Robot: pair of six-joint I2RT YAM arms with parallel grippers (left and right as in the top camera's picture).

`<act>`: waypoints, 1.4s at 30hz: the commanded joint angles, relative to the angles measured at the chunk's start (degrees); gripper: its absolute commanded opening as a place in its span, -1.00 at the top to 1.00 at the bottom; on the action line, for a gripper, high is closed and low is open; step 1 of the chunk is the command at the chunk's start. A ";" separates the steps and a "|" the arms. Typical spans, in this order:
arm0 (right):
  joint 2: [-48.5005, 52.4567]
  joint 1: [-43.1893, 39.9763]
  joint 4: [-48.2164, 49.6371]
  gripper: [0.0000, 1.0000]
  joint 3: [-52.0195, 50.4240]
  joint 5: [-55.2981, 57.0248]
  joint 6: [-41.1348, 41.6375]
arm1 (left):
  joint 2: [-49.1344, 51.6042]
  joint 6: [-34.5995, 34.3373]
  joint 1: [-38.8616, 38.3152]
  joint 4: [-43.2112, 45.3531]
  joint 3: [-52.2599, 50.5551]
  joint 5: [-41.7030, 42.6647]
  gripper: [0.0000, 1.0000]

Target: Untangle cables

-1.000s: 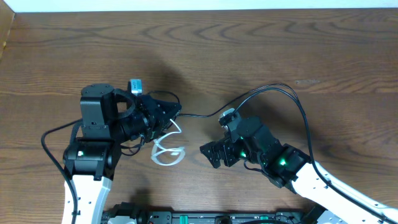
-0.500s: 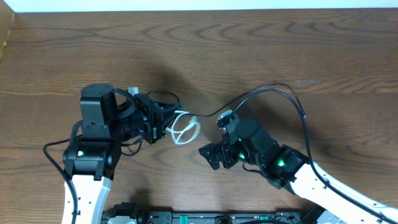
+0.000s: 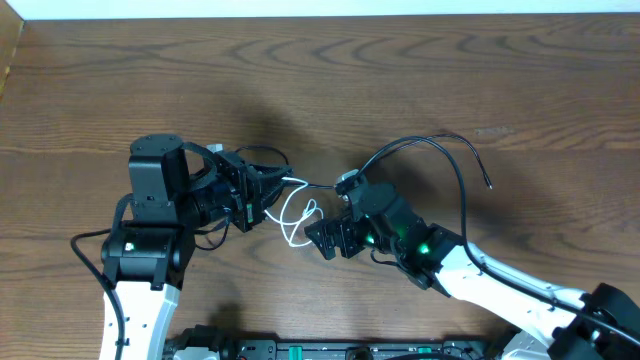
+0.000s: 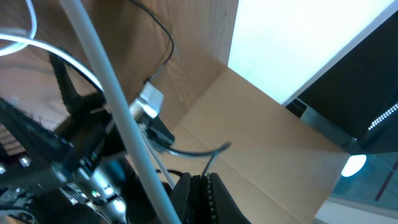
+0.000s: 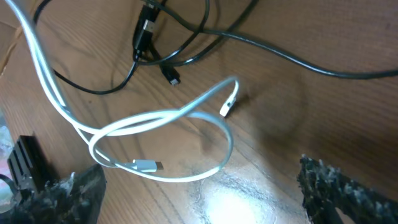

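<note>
Between the arms a white cable [image 3: 296, 216] hangs in loose loops. In the right wrist view the white cable [image 5: 163, 118] shows both plugs. Thin black cables [image 3: 420, 146] arc from under the left gripper to a free end at the right, and the black cables [image 5: 186, 37] cross the top of the right wrist view. My left gripper [image 3: 268, 190] is shut on the white cable [image 4: 205, 151]. The white cable [image 4: 106, 99] runs between its fingers. My right gripper [image 3: 330, 240] stands open just to the right of the white loop, with nothing between its fingers [image 5: 56, 193].
A cardboard box wall [image 4: 267, 143] stands at the table's far left edge [image 3: 10, 50]. The left arm's thick black cable [image 3: 85, 235] hangs beside its base. A rail with the arm mounts [image 3: 330, 350] runs along the front edge.
The left gripper has turned and dragged the white loop right, toward the middle. The right gripper has moved left and up to it. The black cables' far end has stayed in place.
</note>
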 commanded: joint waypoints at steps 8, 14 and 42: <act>4.70 0.50 4.11 -0.89 0.48 15.28 5.79 | 0.00 -1.16 0.11 10.69 0.09 11.72 0.85; 6.86 0.52 11.82 -0.91 0.48 15.28 5.77 | -0.02 -1.36 0.11 13.44 0.09 14.12 0.85; 0.28 -12.61 -25.03 -0.69 0.48 42.05 25.53 | -0.07 15.32 9.01 29.33 0.09 33.73 0.85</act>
